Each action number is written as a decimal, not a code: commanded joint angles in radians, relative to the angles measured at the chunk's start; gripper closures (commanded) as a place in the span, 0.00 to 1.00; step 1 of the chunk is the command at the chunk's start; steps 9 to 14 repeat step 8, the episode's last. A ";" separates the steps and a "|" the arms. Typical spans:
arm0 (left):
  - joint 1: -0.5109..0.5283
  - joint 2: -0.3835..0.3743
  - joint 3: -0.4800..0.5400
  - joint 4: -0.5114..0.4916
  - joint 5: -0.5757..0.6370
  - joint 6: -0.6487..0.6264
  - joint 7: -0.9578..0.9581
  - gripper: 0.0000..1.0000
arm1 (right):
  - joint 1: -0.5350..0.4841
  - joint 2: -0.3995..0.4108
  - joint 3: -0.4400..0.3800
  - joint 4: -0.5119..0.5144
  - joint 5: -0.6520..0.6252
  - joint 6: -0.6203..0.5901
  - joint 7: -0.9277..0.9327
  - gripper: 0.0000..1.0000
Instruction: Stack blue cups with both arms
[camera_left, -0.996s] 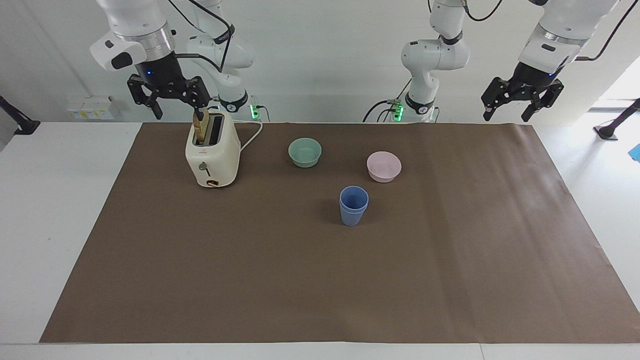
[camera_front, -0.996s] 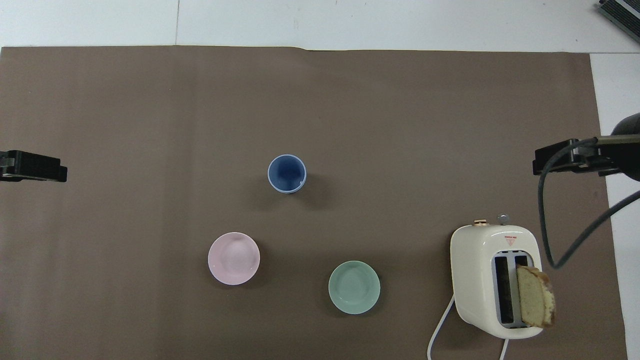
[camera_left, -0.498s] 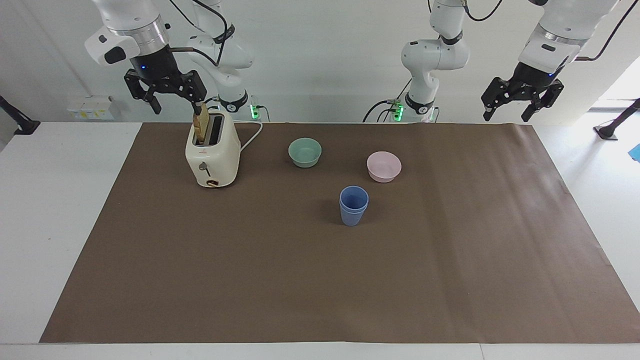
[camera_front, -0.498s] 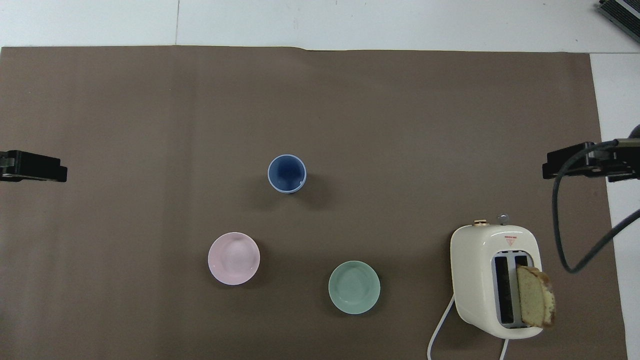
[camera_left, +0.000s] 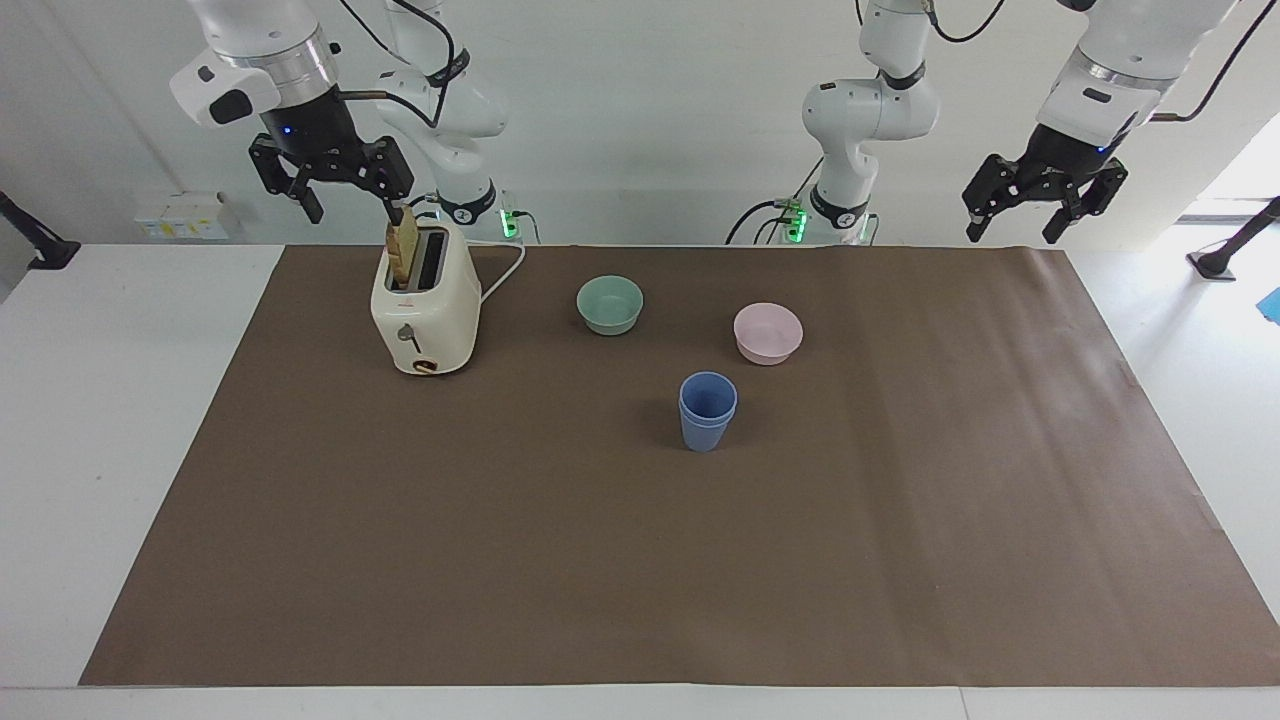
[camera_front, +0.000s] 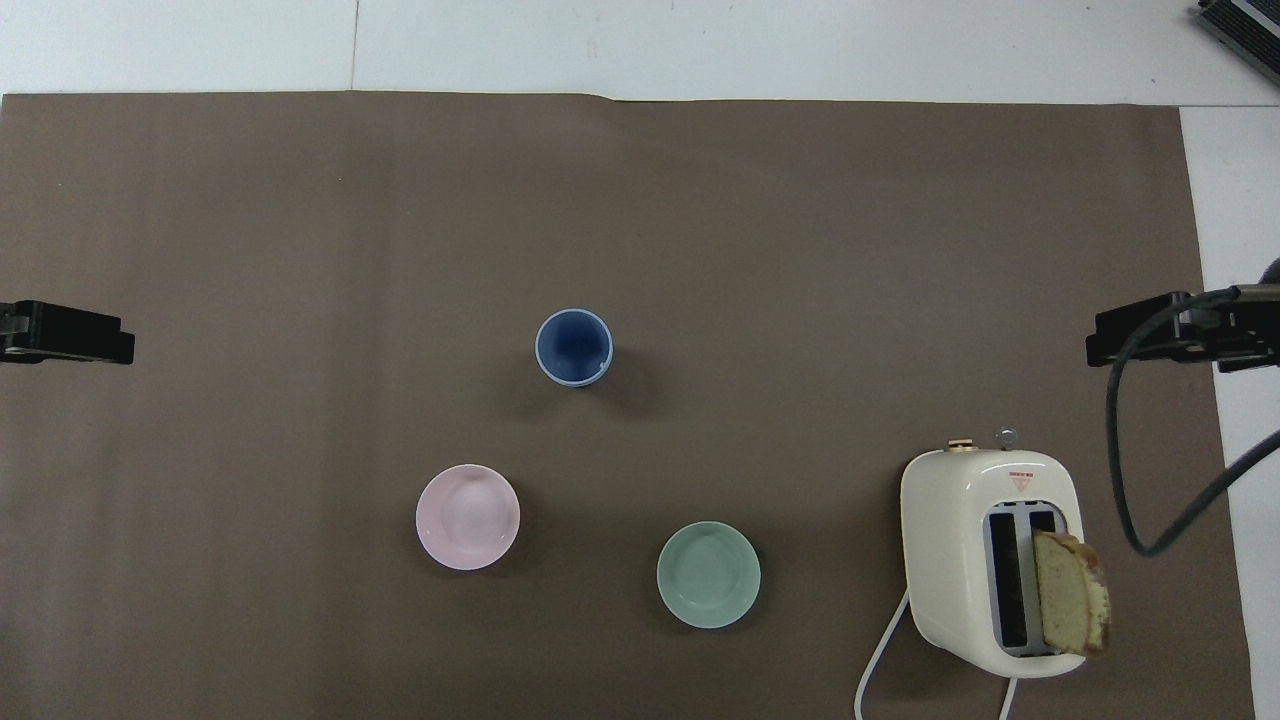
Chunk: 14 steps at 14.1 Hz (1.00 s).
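Blue cups (camera_left: 707, 410) nested upright mid-desk (camera_left: 150, 420), farther from the robots than the pink bowl (camera_left: 767, 332)
Both arms wait raised: right end effector (camera_left: 347, 208) beside the toaster (camera_left: 425, 310), left end effector (camera_left: 1012, 232) over its desk end, both spread open, empty

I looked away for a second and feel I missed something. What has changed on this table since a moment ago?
Only the right end effector moved: it rose a little beside the toaster and drew toward the right arm's end of the table, open and empty. Nothing was taken hold of or let go. The left end effector waits as before, open. The blue cups stay nested together, and the bread slice, teal bowl and pink bowl have not shifted.
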 joint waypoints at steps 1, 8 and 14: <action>0.011 -0.008 -0.005 0.006 0.007 -0.018 0.003 0.00 | -0.020 -0.024 0.007 -0.027 0.024 0.006 -0.020 0.00; 0.011 -0.008 -0.005 0.006 0.007 -0.018 0.003 0.00 | -0.020 -0.026 0.006 -0.029 0.024 -0.002 -0.025 0.00; 0.011 -0.008 -0.005 0.006 0.007 -0.018 0.003 0.00 | -0.020 -0.026 0.006 -0.029 0.024 -0.002 -0.025 0.00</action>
